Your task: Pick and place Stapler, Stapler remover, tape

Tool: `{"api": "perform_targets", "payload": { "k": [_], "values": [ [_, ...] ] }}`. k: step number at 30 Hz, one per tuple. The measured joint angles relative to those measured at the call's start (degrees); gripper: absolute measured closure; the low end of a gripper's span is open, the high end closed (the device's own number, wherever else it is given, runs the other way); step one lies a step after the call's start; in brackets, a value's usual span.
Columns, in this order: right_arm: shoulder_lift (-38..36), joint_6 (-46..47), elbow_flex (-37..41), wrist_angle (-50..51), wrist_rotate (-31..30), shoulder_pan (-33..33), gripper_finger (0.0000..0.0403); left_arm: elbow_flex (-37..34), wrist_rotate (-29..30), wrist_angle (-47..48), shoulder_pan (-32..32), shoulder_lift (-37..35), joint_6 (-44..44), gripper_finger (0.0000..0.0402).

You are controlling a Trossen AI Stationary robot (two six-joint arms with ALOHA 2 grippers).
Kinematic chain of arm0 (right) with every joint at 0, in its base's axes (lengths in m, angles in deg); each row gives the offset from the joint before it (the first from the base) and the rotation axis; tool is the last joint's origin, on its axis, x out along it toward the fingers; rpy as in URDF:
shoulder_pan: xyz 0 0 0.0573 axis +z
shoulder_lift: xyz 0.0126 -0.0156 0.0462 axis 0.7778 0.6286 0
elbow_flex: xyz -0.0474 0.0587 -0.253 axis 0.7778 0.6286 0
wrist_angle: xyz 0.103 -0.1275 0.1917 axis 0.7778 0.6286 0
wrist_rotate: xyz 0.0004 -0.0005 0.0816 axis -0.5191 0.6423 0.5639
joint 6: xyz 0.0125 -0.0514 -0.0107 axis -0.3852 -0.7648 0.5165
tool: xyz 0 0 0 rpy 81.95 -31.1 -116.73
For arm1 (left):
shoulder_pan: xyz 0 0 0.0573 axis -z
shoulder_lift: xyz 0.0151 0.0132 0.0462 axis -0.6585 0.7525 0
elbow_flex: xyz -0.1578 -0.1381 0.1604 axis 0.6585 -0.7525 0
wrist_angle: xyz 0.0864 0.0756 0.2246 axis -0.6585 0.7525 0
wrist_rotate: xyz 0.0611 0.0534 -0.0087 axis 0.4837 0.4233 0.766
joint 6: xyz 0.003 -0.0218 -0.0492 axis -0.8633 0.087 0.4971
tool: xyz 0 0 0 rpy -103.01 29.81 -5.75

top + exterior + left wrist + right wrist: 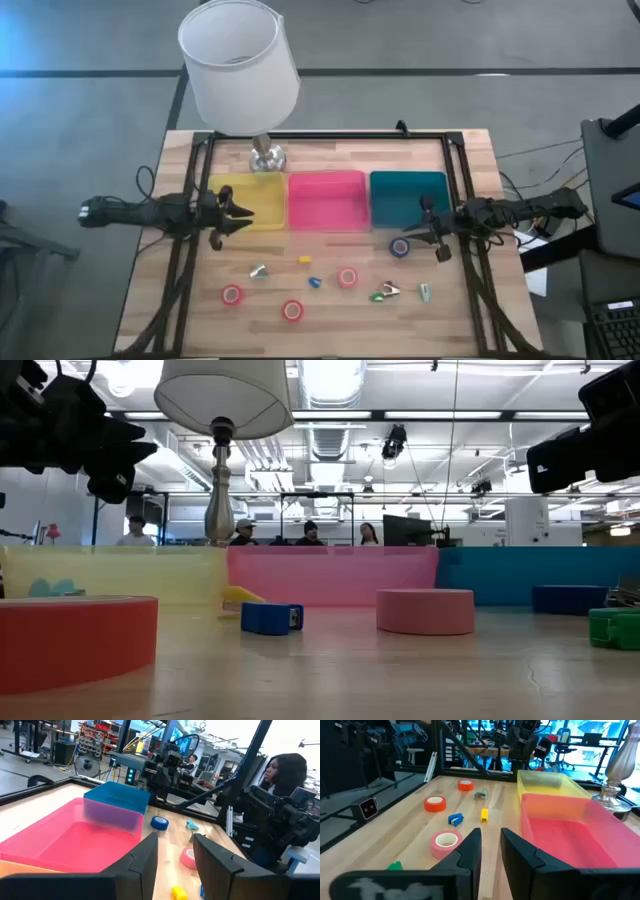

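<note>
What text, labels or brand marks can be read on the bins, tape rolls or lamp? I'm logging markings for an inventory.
None can be read.
Yellow bin, pink bin, teal bin: plain.
Red tape rolls, blue tape roll: no print visible.
Lamp shade: blank.

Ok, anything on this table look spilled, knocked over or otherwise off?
Nothing stands out. The yellow tray, pink tray and teal tray sit squarely in a row. The tape rolls, like the blue one, lie flat, scattered on the table. The lamp stands upright. The left claw and right claw hover open, holding nothing.
</note>
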Motion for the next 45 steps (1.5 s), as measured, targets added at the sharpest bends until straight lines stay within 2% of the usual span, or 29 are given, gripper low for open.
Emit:
{"api": "perform_targets", "payload": {
  "k": [17,22,25,36,45],
  "values": [
    [0.01,0.04,0.00,0.01,0.00,-0.02,0.0335,0.00,0.01,0.00,0.00,-0.01,0.00,0.0273],
    [0.00,-15.27,0.02,0.01,-0.11,0.00,0.0335,0.00,0.01,0.00,-0.02,-0.02,0.02,0.0273],
    [0.01,-19.68,0.01,0.01,-0.11,0.00,0.0335,0.02,0.02,0.00,-0.01,0.00,0.00,0.0273],
    [-0.01,-14.82,0.02,0.01,-0.11,0.04,0.0335,0.01,0.00,0.00,-0.01,-0.01,0.02,0.0273],
    [0.01,-19.25,0.02,-0.01,-0.09,0.02,0.0335,0.01,0.02,0.00,-0.01,0.00,0.02,0.0273]
  ]
}}
